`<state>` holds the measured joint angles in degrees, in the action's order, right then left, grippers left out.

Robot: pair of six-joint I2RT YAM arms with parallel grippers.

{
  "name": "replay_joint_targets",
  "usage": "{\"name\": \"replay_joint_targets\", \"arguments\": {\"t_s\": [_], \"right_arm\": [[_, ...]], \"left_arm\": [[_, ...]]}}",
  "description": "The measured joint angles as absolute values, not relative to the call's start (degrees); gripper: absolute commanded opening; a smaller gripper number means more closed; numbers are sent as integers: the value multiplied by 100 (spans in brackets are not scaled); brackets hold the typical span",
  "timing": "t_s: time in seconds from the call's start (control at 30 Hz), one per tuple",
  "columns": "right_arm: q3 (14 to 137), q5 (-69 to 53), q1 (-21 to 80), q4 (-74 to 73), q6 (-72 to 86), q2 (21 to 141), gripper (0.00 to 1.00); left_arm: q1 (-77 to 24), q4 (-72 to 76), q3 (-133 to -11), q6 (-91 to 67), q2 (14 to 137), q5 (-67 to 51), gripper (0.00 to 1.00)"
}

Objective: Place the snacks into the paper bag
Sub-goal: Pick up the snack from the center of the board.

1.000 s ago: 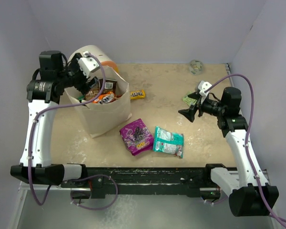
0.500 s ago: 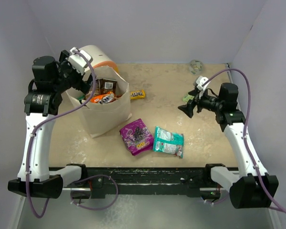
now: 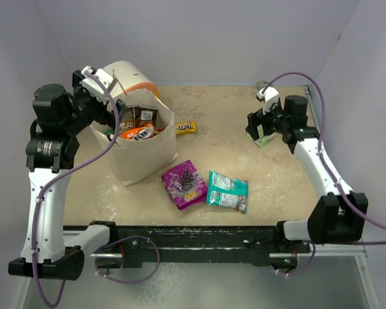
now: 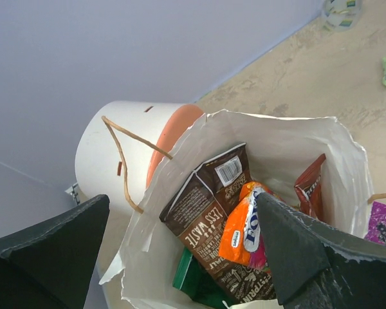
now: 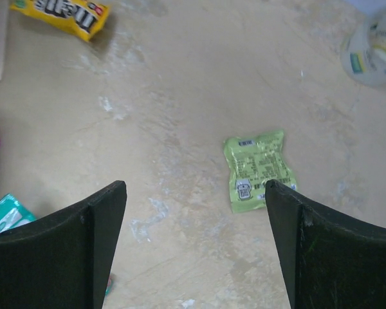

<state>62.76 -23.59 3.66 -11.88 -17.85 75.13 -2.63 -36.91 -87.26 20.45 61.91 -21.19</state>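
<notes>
The right pincer [image 5: 194, 187] hangs with its jaws wide apart over the small green packet [image 5: 258, 168], which lies flat on the desk [image 3: 225, 109] at the far right, well apart from the paper bag [image 3: 148, 154] at the far left. The step in hand looks like picking this packet up. In the right wrist view it sits right of the midline between the jaws, close to the right finger, so the pincer should shift right until the packet is centred. The packet is thin and flat, so the fingertips probably need to reach the desk before closing.

The left pincer [image 4: 180, 199] is also spread, empty, above the open mouth of the bag, where a dark brown packet [image 4: 206, 212] and an orange-red packet [image 4: 248, 225] already stand. 3 more wait on the desk: the yellow candy bag [image 3: 185, 127] just right of the bag, and the purple packet [image 3: 184, 183] and teal packet [image 3: 227, 190] side by side nearer the arms.

Against 1 second ago, the left pincer has lifted out of the bag's mouth toward the far left, with its jaws wider. The right arm has swung farther away to stand over the green packet. The packets on the desk lie as they did.
</notes>
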Motion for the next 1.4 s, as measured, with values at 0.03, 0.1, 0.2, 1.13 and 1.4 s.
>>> {"name": "replay_joint_targets", "arguments": {"t_s": [0.03,0.1,0.2,1.13,1.4], "right_arm": [[6333,-2274,340,-1216,-1726,7655,89],[6477,-2139,252,-1308,-1592,7990,88],[6783,-2016,54,-1428,-1356,8552,83],[8962,-3120,-1457,-2534,-969,12062,71],[9212,-3503,-1509,-2759,-1203,12383,65]], "left_arm": [[-263,-3684,-8726,2008,6145,-2156,99],[-263,-3647,-8722,1942,6062,-2244,99],[-263,-3559,-8689,1837,5940,-2366,99],[-263,-3439,-8364,1752,5835,-2792,99],[-263,-3435,-8337,1752,5870,-2818,99]]}}
